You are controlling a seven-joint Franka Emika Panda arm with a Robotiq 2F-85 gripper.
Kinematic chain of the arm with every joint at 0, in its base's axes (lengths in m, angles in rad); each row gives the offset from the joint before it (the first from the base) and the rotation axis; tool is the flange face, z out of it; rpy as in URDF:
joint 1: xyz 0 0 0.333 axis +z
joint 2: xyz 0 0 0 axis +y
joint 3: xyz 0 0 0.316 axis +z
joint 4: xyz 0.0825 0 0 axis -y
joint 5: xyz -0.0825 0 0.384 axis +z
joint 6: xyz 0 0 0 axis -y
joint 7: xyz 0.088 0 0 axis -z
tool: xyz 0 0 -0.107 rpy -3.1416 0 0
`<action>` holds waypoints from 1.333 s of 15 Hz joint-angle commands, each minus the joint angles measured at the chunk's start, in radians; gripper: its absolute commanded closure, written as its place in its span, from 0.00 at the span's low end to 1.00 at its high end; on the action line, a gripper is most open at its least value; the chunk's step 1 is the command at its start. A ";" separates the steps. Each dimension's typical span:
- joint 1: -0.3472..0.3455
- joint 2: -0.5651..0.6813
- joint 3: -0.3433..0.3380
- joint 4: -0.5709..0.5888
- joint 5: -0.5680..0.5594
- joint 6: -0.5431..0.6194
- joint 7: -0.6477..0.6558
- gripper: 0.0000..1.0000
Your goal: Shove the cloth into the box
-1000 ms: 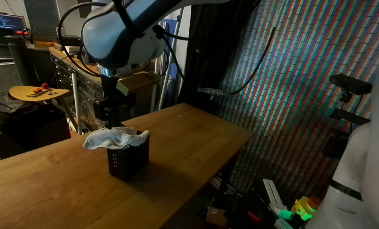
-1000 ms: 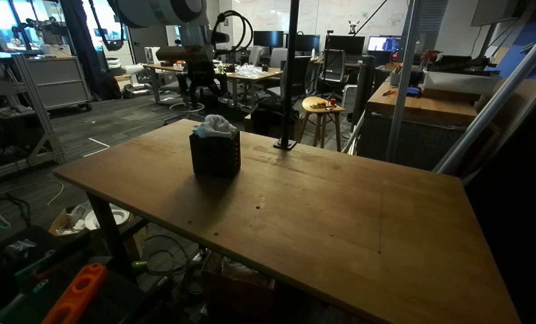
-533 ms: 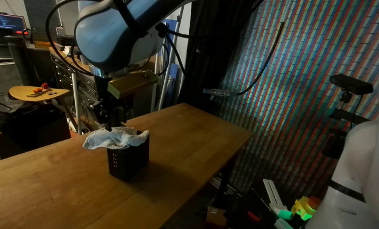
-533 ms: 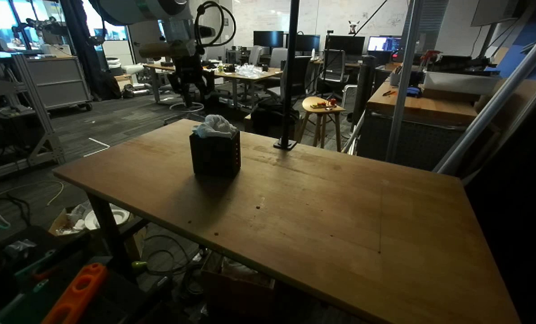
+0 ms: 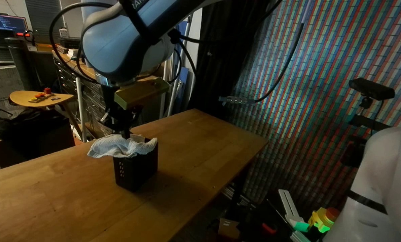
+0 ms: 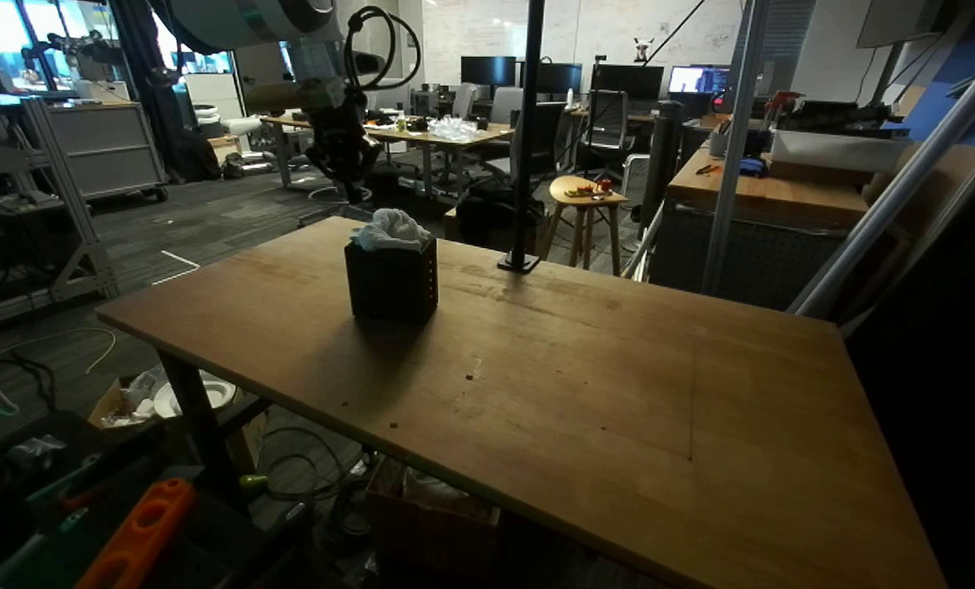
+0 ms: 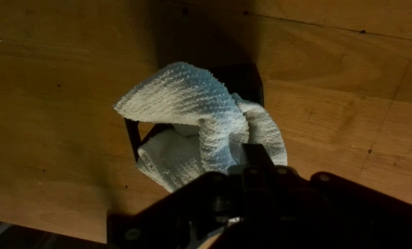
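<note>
Fingers point(image 7: 256, 155) — clenched | cloth point(image 7: 178, 97) — at their 10 o'clock in the wrist view, bunched across the mouth of the box point(image 5: 136, 173), overhanging toward 9 o'clock in an exterior view | box upright on surface point(image 5: 69, 191)

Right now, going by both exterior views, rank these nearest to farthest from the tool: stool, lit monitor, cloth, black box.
1. The cloth, draped over the black box.
2. The black box, under the cloth.
3. The stool, farther back.
4. The lit monitor, deep background.
</note>
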 commanded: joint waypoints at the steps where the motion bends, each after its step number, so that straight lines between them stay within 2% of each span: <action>1: -0.001 -0.038 -0.017 -0.003 -0.070 -0.009 0.005 1.00; 4: -0.014 -0.029 -0.026 0.005 -0.091 -0.002 -0.019 1.00; 13: -0.050 0.032 -0.038 0.022 -0.057 0.069 -0.097 1.00; 20: -0.066 0.130 -0.015 0.017 0.064 0.127 -0.192 1.00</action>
